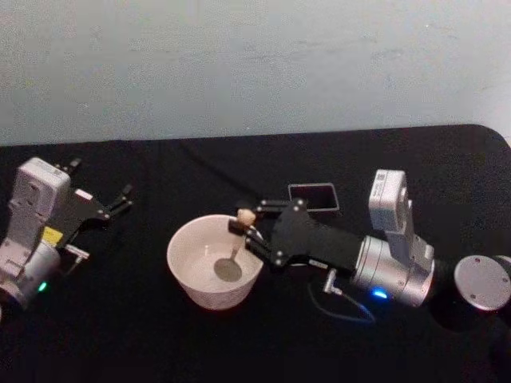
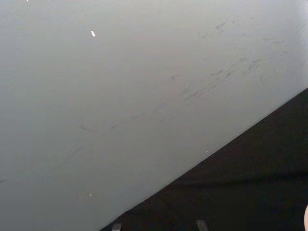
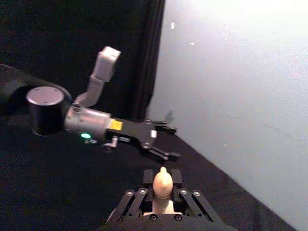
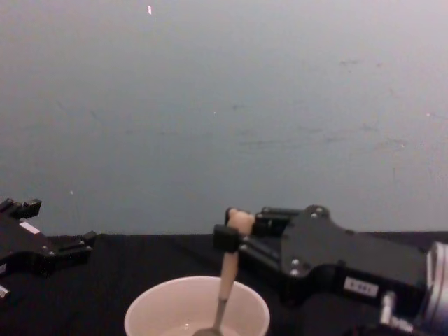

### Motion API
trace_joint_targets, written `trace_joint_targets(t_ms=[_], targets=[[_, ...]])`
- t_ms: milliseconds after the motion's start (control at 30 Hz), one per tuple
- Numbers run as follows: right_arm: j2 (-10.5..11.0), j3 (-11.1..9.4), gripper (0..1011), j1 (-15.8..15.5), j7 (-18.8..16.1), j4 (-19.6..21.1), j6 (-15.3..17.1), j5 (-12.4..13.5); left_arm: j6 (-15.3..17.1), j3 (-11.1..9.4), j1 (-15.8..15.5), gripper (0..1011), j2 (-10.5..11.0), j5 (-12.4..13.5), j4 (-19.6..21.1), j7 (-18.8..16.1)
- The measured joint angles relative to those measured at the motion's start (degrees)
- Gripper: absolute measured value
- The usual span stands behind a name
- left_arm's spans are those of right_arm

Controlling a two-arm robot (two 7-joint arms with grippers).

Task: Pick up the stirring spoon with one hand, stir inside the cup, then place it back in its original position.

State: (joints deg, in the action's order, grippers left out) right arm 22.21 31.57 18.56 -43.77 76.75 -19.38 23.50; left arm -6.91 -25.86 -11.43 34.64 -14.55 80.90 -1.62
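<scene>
The off-white cup stands at the table's middle, its rim also low in the chest view. My right gripper is shut on the stirring spoon near its beige top. The spoon hangs almost upright with its metal bowl down inside the cup. From the chest the beige handle drops from the gripper into the cup. The right wrist view has the spoon's tip between the fingers. The dark square holder stands behind the right gripper. My left gripper is open at the left, apart from the cup.
A black cloth covers the table, and a pale wall rises behind it. A thin cable lies by the right arm. There is free room between the left arm and the cup.
</scene>
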Motion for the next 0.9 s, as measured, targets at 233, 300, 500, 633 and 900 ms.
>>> trace_joint_targets(t_ms=[233, 300, 500, 633, 900], targets=[[-1.02, 1.65, 214, 0.28, -0.40, -0.05, 0.30, 0.13, 0.00, 0.00, 0.00, 1001, 0.00, 0.00, 0.00, 0.00], [-1.76, 2.08, 214, 0.90, -0.27, -0.90, 0.24, -0.07, 0.00, 0.00, 0.00, 1001, 0.00, 0.00, 0.00, 0.00], [-3.65, 2.53, 214, 2.73, 1.02, -3.60, -0.31, -1.18, 0.00, 0.00, 0.00, 1001, 0.00, 0.00, 0.00, 0.00], [-4.77, 2.15, 214, 4.01, 2.32, -5.66, -0.77, -1.83, 0.00, 0.00, 0.00, 1001, 0.00, 0.00, 0.00, 0.00], [-5.16, 1.05, 214, 4.83, 3.87, -7.09, -0.98, -2.73, 0.00, 0.00, 0.00, 1001, 0.00, 0.00, 0.00, 0.00]])
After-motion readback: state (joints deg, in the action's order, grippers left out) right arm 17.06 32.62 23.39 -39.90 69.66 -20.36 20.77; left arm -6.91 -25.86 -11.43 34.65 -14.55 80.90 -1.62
